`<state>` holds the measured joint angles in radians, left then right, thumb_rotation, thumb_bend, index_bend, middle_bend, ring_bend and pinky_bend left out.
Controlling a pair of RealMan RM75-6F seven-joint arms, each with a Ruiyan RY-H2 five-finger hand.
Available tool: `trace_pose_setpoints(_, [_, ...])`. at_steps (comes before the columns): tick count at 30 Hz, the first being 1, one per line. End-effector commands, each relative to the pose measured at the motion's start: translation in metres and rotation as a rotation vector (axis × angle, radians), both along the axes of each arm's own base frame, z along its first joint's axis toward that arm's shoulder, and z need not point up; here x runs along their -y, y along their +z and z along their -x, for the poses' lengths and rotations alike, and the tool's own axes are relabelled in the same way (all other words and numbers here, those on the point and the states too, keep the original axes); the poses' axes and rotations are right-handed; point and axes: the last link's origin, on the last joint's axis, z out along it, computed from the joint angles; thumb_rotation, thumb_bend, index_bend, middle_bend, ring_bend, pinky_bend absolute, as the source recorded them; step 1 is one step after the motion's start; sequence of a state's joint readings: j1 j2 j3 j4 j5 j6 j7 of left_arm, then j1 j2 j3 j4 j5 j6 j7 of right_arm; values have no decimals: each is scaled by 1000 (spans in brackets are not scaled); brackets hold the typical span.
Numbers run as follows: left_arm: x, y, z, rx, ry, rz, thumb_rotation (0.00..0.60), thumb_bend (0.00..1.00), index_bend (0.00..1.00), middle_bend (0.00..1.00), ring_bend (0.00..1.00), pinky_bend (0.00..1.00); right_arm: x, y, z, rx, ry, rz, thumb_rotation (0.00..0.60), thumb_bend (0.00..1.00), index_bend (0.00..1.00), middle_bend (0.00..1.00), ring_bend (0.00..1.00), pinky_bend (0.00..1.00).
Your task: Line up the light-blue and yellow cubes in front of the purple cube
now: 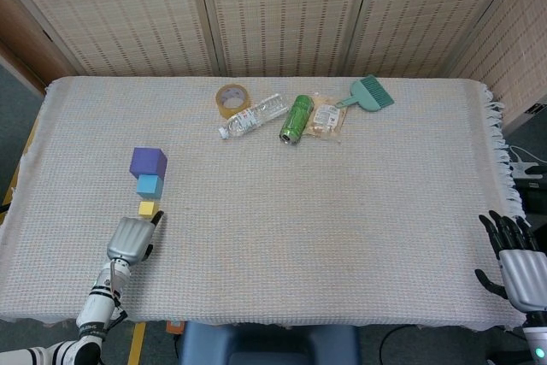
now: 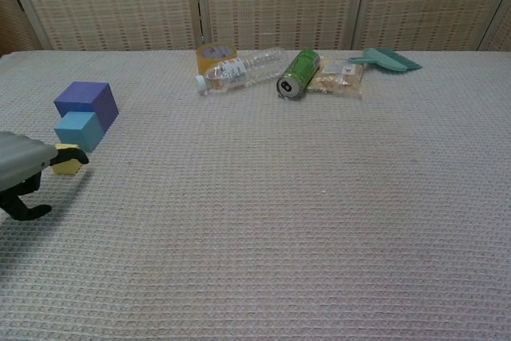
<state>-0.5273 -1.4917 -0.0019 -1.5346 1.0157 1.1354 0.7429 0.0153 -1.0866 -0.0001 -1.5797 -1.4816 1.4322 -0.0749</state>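
Observation:
The purple cube [image 1: 148, 161] [image 2: 86, 103] stands at the table's left. Directly in front of it lies the light-blue cube [image 1: 149, 185] [image 2: 79, 130], and the small yellow cube [image 1: 147, 208] [image 2: 68, 159] lies in front of that, the three forming a row toward me. My left hand [image 1: 132, 239] [image 2: 20, 165] moves just in front of the yellow cube, its fingertips [image 2: 80, 157] touching the cube's near side while the thumb hangs apart below, holding nothing. At the front right corner, my right hand [image 1: 517, 262] has its fingers spread and empty; the chest view does not show it.
Along the far middle lie a tape roll [image 1: 230, 97], a clear bottle [image 1: 253, 115] on its side, a green can [image 1: 297, 119], a snack packet [image 1: 326, 117] and a teal brush [image 1: 370, 94]. A woven cloth [image 1: 342, 228] covers the table.

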Motion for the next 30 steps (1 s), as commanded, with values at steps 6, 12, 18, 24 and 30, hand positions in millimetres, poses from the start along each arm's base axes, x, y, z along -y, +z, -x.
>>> trace_pose_setpoints(6, [21,12,12,13,39,-23,600,364,172,1000,1000,1000,-2,1,-1,2,6,0,600,1,0,0,0,0])
trace_pose_setpoints(12, [19,13,19,3,62,-17,600,362,171,1000,1000,1000,-2,-1,-2,3,10,-4,600,0,0,0,0,0])
trace_pose_setpoints(18, [15,11,22,-4,74,-13,600,363,165,1000,1000,1000,-2,-1,-2,2,10,-2,600,1,0,0,0,0])
trace_pose_setpoints(24, [6,7,26,-1,97,-5,600,364,146,1000,1000,1000,0,-2,-1,1,1,-3,600,2,0,0,0,0])
trace_pose_setpoints(30, [-2,6,27,-5,99,-3,600,362,138,1000,1000,1000,1,-2,0,-1,-4,-5,600,0,0,0,0,0])
